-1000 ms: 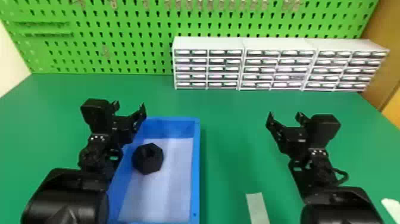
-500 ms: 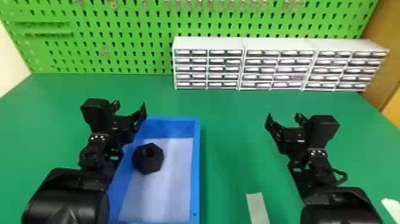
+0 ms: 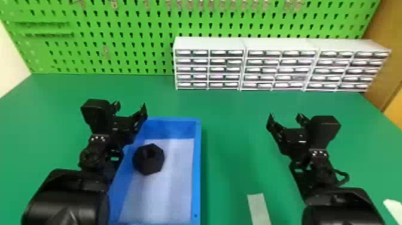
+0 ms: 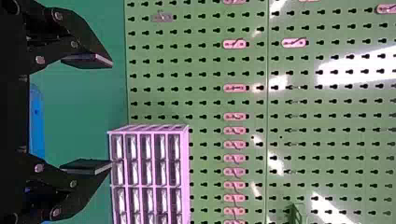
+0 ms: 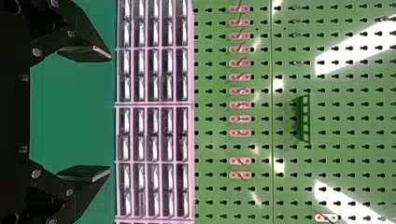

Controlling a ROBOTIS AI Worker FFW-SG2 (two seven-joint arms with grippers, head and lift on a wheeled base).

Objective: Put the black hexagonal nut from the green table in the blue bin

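Observation:
The black hexagonal nut lies inside the blue bin, against its left side, on the pale bin floor. Over the bin's far left corner is my left gripper, held up beyond the nut and apart from it. In the left wrist view the left gripper has its two fingers wide apart with nothing between them. My right gripper is above the green table, right of the bin. Seen from its wrist, the right gripper is open and holds nothing.
White drawer cabinets stand at the back of the table against a green pegboard. A pale strip lies on the table between bin and right arm, and a white piece is at the right edge.

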